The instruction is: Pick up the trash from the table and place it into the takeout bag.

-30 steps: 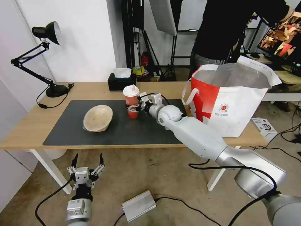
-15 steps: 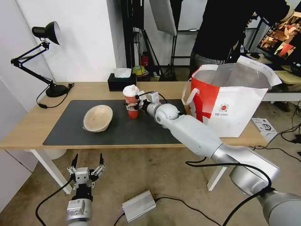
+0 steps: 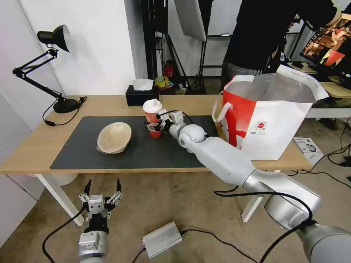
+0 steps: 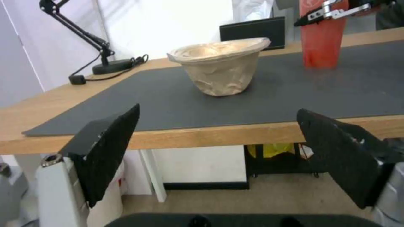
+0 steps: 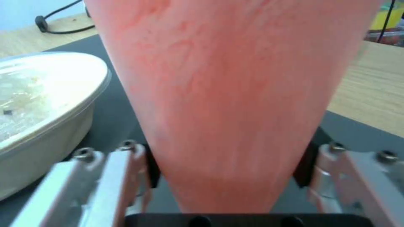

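**Red cup: right fingers closing in**

Head view: the right gripper point(image 3: 155, 126) has crept further around the red cup point(image 3: 153, 117) over the last second; the cup stands upright on the grey mat point(image 3: 76, 149) of the counter point(image 3: 33, 149), well apart from the takeout bag point(image 3: 270, 120). The beige bowl point(image 3: 114, 137) lies untouched. The left gripper point(image 3: 102, 190) is parked in front of the counter edge.

Left wrist view: left fingers point(image 4: 107, 148) spread wide, holding nothing; bowl point(image 4: 221, 69) beyond.

Right wrist view: fingers point(image 5: 134, 167) flank the cup point(image 5: 235, 104), pads at its sides; firm pinch not certain. Grasp appears imminent, lift not yet done.
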Controlling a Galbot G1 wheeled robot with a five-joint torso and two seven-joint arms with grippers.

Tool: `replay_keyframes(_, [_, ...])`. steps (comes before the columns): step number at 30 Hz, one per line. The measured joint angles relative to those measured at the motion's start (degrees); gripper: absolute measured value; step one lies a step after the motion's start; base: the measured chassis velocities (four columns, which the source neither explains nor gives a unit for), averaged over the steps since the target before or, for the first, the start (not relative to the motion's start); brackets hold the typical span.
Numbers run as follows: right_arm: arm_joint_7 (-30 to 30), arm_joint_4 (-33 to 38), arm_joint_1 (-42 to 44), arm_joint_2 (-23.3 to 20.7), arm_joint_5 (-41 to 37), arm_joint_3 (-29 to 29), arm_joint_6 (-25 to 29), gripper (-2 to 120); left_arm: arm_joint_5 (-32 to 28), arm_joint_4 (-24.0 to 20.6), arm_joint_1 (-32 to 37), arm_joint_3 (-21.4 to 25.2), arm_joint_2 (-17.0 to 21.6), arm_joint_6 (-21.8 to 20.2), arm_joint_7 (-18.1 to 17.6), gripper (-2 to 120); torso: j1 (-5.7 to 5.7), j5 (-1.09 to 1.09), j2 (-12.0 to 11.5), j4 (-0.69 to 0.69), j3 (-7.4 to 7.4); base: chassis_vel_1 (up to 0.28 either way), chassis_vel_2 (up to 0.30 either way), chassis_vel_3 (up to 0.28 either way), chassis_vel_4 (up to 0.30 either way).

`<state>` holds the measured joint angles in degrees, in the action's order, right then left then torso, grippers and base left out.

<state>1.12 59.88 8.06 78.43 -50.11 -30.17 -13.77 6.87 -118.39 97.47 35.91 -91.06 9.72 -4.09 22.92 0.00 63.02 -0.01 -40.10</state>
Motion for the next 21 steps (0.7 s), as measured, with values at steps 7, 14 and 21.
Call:
replay_keyframes(7, [-0.15, 0.66, 0.75, -0.50, -0.01, 0.20, 0.15, 26, 0.03, 0.06, -0.14, -0.04, -0.06, 0.02, 0.01, 100, 0.00, 0.00, 0.01, 0.01, 0.00, 0.000, 0.000, 0.000, 0.000])
replay_keyframes(14, [-0.48, 1.15, 0.89, -1.16, -0.11, 0.28, 0.22, 10, 0.11, 0.14, -0.13, -0.06, -0.10, 0.04, 0.01, 100, 0.00, 0.00, 0.00, 0.02, -0.01, 0.000, 0.000, 0.000, 0.000])
replay_keyframes(21, [-1.05, 2.84, 0.88, -2.76, -0.66, 0.27, 0.03, 4, 0.21, 0.02, -0.07, -0.13, 0.02, 0.04, 0.05, 100, 0.00, 0.00, 0.00, 0.00, -0.02, 0.000, 0.000, 0.000, 0.000])
